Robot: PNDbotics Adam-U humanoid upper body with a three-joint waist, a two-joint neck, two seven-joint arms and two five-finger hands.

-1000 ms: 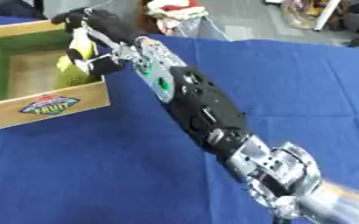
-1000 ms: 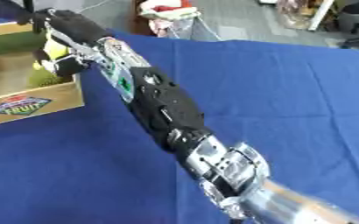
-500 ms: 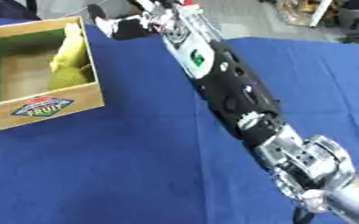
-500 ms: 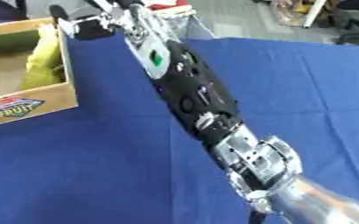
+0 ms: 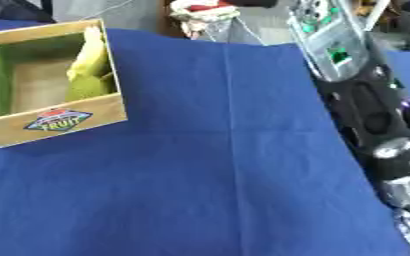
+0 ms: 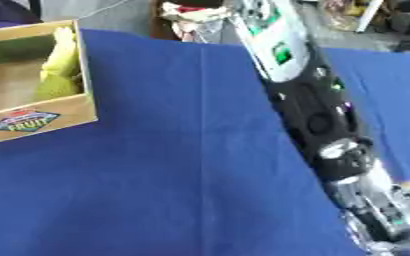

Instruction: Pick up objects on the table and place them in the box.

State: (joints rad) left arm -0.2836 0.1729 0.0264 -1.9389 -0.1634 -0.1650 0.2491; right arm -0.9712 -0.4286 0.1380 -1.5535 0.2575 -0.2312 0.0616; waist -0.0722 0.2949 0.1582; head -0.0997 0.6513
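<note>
A wooden fruit box point(image 5: 64, 119) stands at the table's far left, its open top facing me. A yellow-green object point(image 5: 88, 70) leans against the box's right inner wall. My right arm point(image 5: 362, 105) runs from the lower right corner up to the top edge, well right of the box. Its hand lies past the top edge and does not show. A bit of my left hand shows at the left edge of the left eye view.
A blue cloth point(image 5: 200, 185) covers the table. Beyond the far edge sits a red and white bundle point(image 5: 204, 10), with grey floor and dark clutter behind it.
My right hand was over the box with the yellow-green object; the object now lies in the box. The arm has swung right and up, taking the hand out of view.
</note>
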